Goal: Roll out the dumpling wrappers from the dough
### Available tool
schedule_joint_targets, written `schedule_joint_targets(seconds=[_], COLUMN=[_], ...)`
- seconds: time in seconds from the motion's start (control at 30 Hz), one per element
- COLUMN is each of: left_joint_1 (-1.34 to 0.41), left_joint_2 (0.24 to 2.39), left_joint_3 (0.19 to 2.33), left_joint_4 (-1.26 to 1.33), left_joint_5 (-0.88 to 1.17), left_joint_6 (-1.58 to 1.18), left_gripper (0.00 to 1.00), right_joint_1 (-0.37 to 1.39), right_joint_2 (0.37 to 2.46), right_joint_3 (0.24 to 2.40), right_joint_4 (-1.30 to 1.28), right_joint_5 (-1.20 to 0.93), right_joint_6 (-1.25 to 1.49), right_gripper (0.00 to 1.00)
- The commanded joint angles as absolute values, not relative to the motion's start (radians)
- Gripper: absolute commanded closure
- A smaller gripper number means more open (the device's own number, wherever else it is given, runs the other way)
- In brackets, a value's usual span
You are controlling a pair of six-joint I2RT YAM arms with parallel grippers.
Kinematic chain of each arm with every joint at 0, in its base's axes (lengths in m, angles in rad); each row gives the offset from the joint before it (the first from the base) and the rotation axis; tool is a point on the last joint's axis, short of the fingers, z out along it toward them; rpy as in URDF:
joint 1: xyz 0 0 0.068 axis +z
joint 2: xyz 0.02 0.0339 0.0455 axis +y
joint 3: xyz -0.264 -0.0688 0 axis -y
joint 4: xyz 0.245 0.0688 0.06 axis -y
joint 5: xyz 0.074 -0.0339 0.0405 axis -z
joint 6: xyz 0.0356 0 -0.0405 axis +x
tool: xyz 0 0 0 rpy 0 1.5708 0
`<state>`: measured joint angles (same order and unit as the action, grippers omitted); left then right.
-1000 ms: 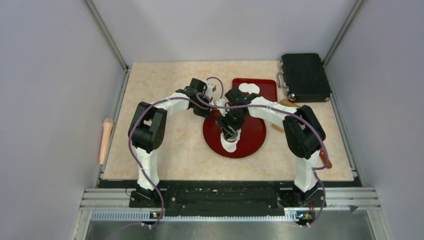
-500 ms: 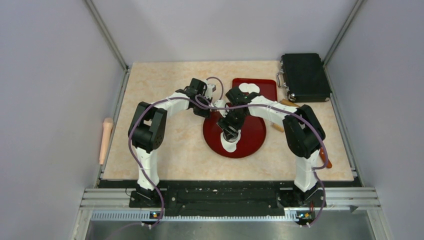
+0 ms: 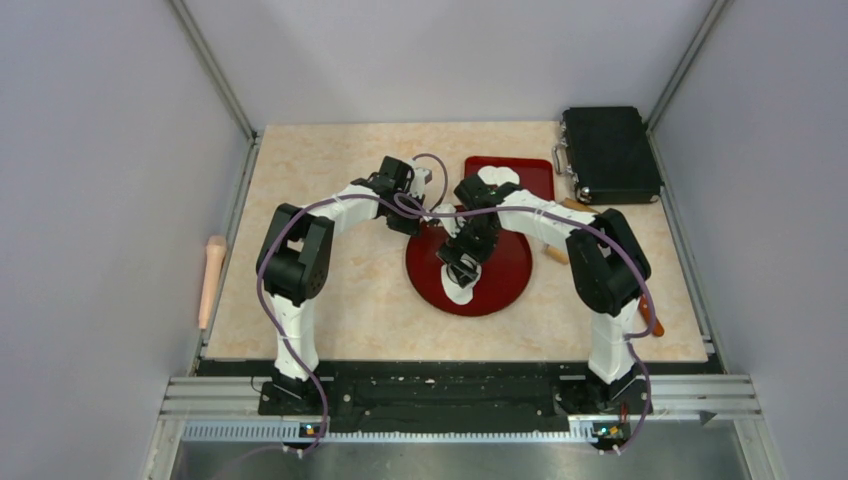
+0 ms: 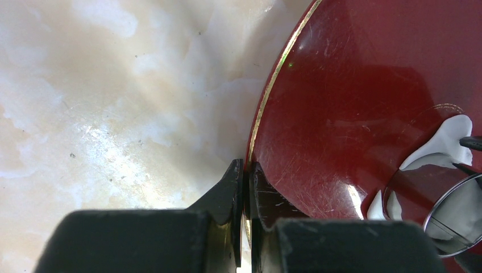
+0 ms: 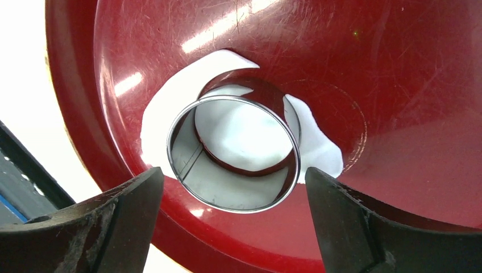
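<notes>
Top view: at centre frame the ragged white dough sheet (image 3: 458, 290) is seen on the round red lacquered plate (image 3: 505, 275), under the right gripper (image 3: 461, 264).

Left wrist view: at bottom centre the left gripper (image 4: 244, 185) is pinched tight on the plate's gold rim.

Right wrist view: the right gripper (image 5: 233, 177) is spread wide and holds nothing, straddling the shiny metal ring (image 5: 227, 196). A round white dumpling wrapper (image 5: 244, 133) is cut inside it. The dough is judged soft, light and easily torn, so the rigid ring's outer wall is best gripped.

Bright even light, glare streaks on red plate (image 5: 398, 85), blurred near tool edges
</notes>
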<state>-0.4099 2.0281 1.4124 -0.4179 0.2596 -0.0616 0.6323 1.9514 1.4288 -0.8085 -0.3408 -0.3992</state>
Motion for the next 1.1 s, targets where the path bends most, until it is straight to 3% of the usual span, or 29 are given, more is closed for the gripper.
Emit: schedule_joint_targets(seconds=[0.0, 0.4, 0.6, 0.67, 0.8, 1.07], left_joint_1=[-0.394, -0.393, -0.394, -0.393, -0.391, -0.389], left_joint_2=[1.988, 1.991, 2.001, 2.005, 2.015, 2.005], left_joint_3=[1.403, 1.406, 1.415, 1.421, 1.440, 1.482], left_joint_4=[-0.405, -0.409, -0.418, -0.421, -0.435, -0.467], left_joint_5=[0.158, 0.163, 0.164, 0.160, 0.156, 0.138], left_joint_6=[-0.046, -0.044, -0.036, -0.032, -0.024, 0.014], left_gripper=[1.00, 1.00, 0.99, 0.87, 0.74, 0.37], right_joint_1=[0.626, 0.626, 0.610, 0.573, 0.456, 0.055], right_joint_2=[1.924, 1.814, 1.662, 1.602, 1.470, 1.180], right_joint_3=[1.466, 1.428, 1.322, 1.292, 1.237, 0.919], right_joint_4=[-0.825, -0.755, -0.708, -0.706, -0.730, -0.757], right_joint_5=[-0.365, -0.295, -0.250, -0.239, -0.213, -0.063], right_joint_6=[-0.393, -0.416, -0.470, -0.471, -0.475, -0.661], right_gripper=[0.05, 0.04, 0.01, 0.01, 0.01, 0.01])
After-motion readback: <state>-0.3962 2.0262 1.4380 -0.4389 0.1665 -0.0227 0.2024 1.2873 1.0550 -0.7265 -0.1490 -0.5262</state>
